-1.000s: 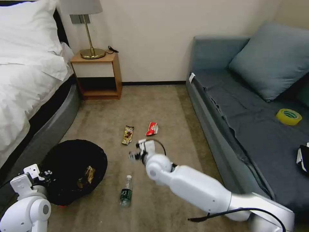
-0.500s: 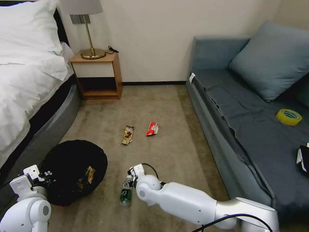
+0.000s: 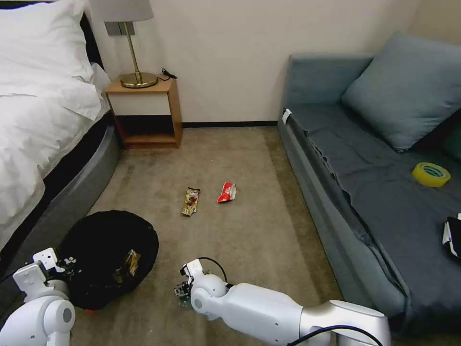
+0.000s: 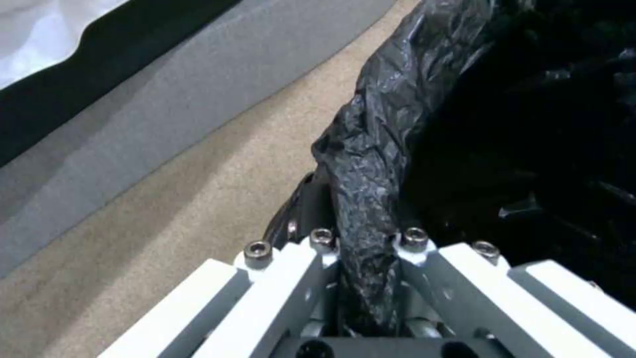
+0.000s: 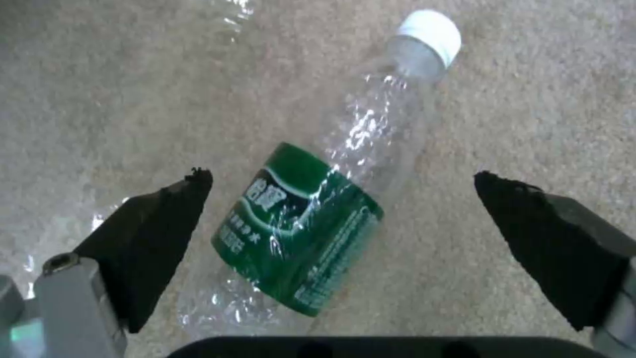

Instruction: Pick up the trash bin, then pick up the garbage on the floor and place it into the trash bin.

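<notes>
Now, operator, your right gripper (image 5: 345,219) is low over the carpet (image 3: 259,230), fingers (image 5: 152,233) spread wide apart w/ the bottle (image 5: 325,209) lying between them, not touched by either pad. Bottle: clear crinkled plastic, green label around the mid-body, white cap (image 5: 431,32), lying on its side. From the head cam you see the right arm reaching in from the lower right, w/ its gripper (image 3: 183,288) just beside the trash bin (image 3: 108,257).

Your left gripper (image 4: 364,278) is clamped on the bin's rim (image 4: 371,164); black bag is pinched between the fingers. Bin looks like a low round tub, crinkled black liner over the rim, red body hardly visible. It sits near the bed (image 3: 43,125), at the robot's left front. A tan-brown wrapper (image 3: 129,263) lies inside it.

Farther out on the carpet: gold-brown packet (image 3: 190,201) and red-white packet (image 3: 227,192), near each other but apart. Yellow tape roll (image 3: 430,174) sits on the sofa (image 3: 374,192).
</notes>
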Controlling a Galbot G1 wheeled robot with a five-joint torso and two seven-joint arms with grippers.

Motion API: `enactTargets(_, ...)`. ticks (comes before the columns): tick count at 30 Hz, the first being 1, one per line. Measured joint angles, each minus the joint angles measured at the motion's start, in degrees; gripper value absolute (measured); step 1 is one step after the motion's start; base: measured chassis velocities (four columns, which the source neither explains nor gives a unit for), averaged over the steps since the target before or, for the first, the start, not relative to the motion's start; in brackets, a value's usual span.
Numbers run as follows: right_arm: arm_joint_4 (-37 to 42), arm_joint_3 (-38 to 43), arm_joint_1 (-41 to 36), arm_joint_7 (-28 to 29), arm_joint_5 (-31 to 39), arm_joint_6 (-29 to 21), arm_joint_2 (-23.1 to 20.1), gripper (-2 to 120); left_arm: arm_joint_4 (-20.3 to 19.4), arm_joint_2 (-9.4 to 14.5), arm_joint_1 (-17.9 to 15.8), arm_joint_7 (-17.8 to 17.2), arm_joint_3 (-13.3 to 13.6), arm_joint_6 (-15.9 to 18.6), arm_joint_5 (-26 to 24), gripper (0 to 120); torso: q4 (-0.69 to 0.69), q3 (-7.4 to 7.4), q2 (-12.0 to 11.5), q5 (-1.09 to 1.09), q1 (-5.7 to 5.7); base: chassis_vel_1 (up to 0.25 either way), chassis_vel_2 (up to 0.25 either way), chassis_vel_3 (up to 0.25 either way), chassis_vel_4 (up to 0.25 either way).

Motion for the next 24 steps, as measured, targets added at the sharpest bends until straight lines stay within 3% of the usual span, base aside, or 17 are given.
enactTargets(19, -2.71, -2.09, -2.11, -1.76, -4.35, 1.33, 0.77, 100, -0.36, -0.08, 0.61, 0.04, -0.54, -0.50, 0.00, 2, 0.00, 0.00, 0.00, 0.01, 0.00, 0.000, 0.000, 0.000, 0.000)
enactTargets(24, -2.73, -2.11, -2.23, -2.10, -4.71, 1.44, 0.28, 92, -0.35, -0.07, 0.45, 0.04, -0.48, -0.51, 0.04, 2, 0.00, 0.00, 0.00, 0.01, 0.00, 0.000, 0.000, 0.000, 0.000)
